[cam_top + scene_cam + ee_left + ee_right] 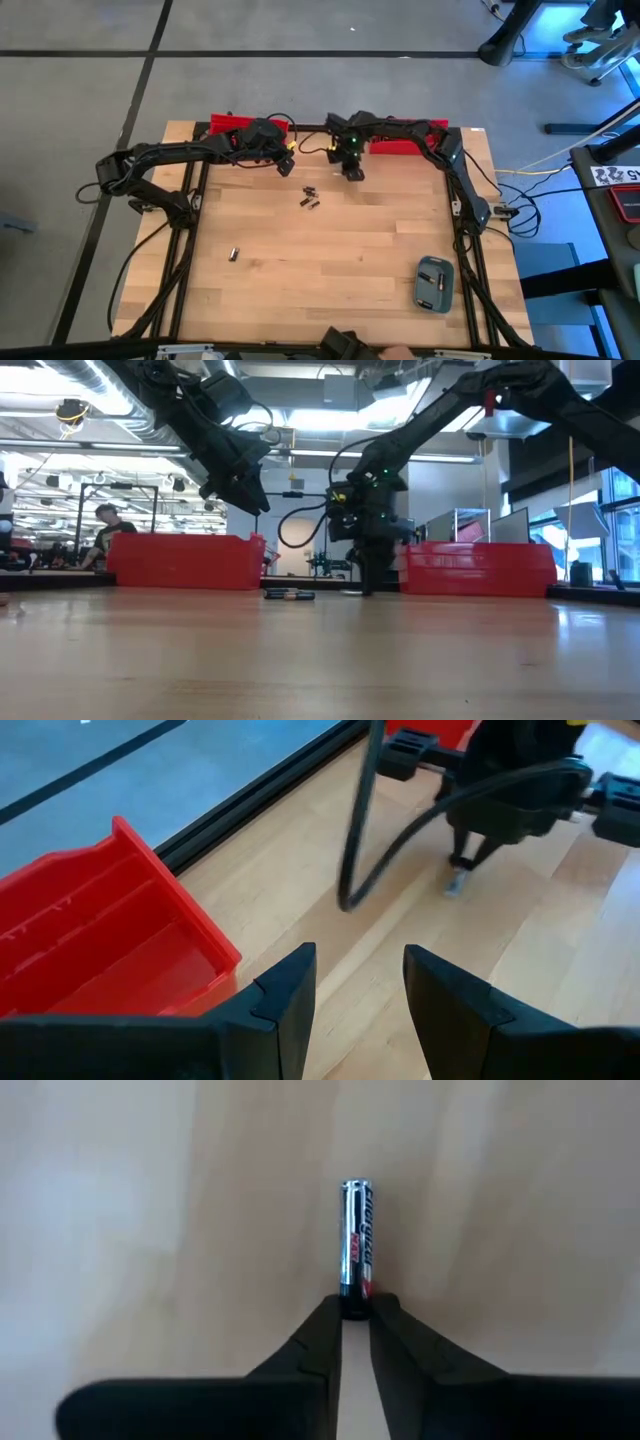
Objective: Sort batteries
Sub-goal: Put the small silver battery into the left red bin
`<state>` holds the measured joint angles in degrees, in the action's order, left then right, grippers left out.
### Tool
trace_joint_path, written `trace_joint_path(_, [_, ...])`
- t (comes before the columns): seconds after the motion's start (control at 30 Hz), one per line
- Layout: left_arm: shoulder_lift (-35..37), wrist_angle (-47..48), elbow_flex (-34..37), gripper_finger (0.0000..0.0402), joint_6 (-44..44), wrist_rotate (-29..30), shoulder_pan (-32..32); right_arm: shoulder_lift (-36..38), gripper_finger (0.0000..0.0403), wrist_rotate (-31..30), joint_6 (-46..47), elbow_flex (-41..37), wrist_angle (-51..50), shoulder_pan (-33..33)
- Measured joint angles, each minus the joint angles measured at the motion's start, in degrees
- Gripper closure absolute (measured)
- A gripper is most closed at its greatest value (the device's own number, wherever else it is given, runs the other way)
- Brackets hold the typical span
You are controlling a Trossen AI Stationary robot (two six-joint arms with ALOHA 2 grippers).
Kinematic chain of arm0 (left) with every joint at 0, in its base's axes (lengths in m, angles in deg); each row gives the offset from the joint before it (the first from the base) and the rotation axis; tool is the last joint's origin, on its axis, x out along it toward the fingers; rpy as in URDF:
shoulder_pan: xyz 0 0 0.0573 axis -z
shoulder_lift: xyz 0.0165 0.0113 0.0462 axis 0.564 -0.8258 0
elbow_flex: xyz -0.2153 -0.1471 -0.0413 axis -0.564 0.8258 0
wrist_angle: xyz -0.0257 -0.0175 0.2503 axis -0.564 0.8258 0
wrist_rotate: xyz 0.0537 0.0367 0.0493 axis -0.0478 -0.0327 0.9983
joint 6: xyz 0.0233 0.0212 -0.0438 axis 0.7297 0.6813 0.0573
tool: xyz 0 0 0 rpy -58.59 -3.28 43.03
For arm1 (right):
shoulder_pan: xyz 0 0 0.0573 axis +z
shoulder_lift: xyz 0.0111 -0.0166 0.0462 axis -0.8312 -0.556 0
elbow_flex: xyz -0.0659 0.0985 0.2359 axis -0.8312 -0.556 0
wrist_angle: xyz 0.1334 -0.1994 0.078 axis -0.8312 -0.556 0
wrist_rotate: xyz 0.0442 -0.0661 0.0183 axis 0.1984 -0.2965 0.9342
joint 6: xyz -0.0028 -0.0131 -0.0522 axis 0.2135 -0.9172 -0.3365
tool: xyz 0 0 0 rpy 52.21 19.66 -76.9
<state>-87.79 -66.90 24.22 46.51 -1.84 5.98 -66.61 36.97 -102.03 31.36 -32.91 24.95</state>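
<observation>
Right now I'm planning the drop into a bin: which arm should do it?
Right. The right gripper already pinches a battery by one end, near the red bin. The left gripper hangs open and empty.

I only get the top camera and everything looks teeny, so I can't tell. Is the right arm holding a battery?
Observer: Yes. The right wrist view shows the right arm's jaws pinching one end of a battery, which sticks straight out past them.
Operator: What does it look like?
Observer: It is silver and black with a bit of red, and has writing along its side.
Operator: Is the left arm holding one too?
Observer: No. The left arm's jaws stand open with nothing between them, right beside a red bin.
Operator: Is anybody watching?
Observer: The low view shows a person far off in the room behind the table.
</observation>
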Motion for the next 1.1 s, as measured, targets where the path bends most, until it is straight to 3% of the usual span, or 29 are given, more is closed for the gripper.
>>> trace_joint_path(0.13, [-0.01,-0.02,0.0,0.0259,0.24,0.0,0.62,0.22,0.0331,1.05,2.4,-0.04,-1.43,0.2])
trace_joint_path(0.37, [0.0,-0.02,0.0,0.0259,1.49,0.0,2.32,0.93,0.0256,1.99,6.34,-0.12,-2.51,0.5])
trace_joint_path(0.57, [-0.01,-0.02,0.0,0.0259,3.02,0.0,3.56,5.56,0.0252,0.72,7.73,-4.24,-1.59,3.35])
trace_joint_path(0.67, [-0.01,-0.08,0.0,0.0259,3.23,0.0,3.88,8.9,0.0264,0.45,8.98,-10.74,4.12,4.96])
trace_joint_path(0.9, [-0.01,-0.13,0.0,0.0259,4.28,0.01,4.12,17.86,0.0296,-4.25,17.22,-29.12,28.3,8.4])
trace_joint_path(1.1, [0.01,-0.39,0.0,0.0259,4.32,0.01,4.12,20.15,0.0308,-7.98,26.24,-36.54,38.69,10.04])
